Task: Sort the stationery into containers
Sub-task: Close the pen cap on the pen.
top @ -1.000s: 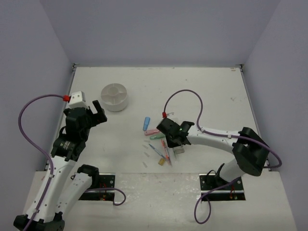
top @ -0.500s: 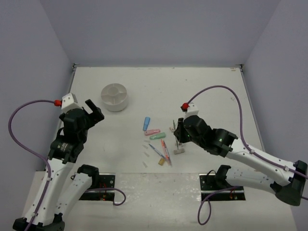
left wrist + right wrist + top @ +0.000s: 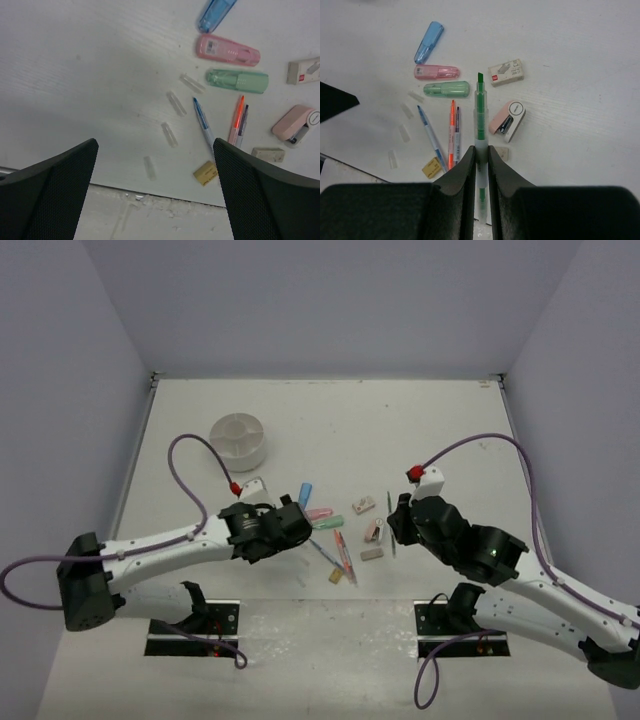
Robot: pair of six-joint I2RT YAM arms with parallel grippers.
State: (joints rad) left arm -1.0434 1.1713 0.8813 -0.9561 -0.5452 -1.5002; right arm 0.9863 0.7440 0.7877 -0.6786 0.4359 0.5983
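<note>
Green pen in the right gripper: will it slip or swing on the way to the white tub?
The green pen looks stiff and light, so it probably won't droop. The right gripper pinches its thin, smooth barrel with a long stretch sticking out ahead, so fast moves might pivot it. Being round, it will likely roll once released.

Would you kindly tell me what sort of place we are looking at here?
Probably a robotics lab test cell: plain walls box in a white table, two robot arms are bolted at its near edge, and stationery and a white tub lie on it.
</note>
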